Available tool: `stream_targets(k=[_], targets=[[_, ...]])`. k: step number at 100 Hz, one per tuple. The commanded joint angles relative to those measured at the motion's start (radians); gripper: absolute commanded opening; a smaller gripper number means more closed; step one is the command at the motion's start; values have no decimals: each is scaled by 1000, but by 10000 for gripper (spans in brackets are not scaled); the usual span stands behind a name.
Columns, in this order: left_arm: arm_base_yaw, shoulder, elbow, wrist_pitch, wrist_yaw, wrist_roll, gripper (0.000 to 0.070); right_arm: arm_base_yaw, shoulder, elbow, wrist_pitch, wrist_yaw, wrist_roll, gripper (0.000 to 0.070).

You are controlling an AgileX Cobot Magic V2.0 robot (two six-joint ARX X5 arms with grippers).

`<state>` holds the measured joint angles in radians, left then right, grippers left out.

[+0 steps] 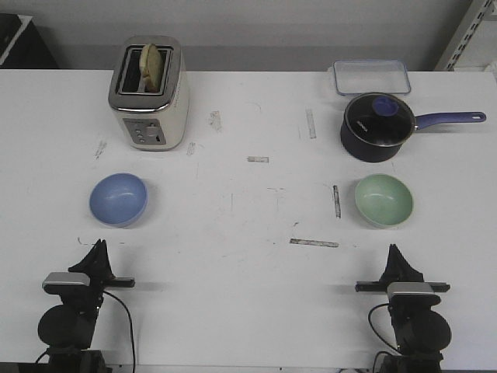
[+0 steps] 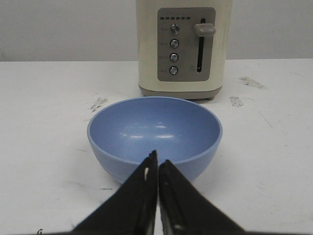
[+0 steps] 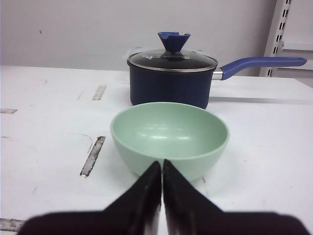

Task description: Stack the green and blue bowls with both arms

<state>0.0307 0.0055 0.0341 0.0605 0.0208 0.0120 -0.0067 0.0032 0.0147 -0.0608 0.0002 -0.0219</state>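
Note:
The light blue bowl sits upright and empty on the white table at the left; it also fills the middle of the left wrist view. The pale green bowl sits upright and empty at the right, and shows in the right wrist view. My left gripper is shut and empty, a short way in front of the blue bowl. My right gripper is shut and empty, a short way in front of the green bowl. Both arms rest at the table's near edge.
A cream toaster with bread in it stands behind the blue bowl. A dark blue lidded saucepan, handle pointing right, stands behind the green bowl, with a clear lidded box behind it. Tape marks dot the table.

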Motion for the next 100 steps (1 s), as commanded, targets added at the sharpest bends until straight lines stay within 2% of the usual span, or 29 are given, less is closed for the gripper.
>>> stream_targets(k=[1,100], targets=[[2,-2,-21,17,-3,-3,3,1,-2,-2,13,0,6,0],[2,-2,-21,16,-3,-5,3,1,-2,-2,24,0,6,0]])
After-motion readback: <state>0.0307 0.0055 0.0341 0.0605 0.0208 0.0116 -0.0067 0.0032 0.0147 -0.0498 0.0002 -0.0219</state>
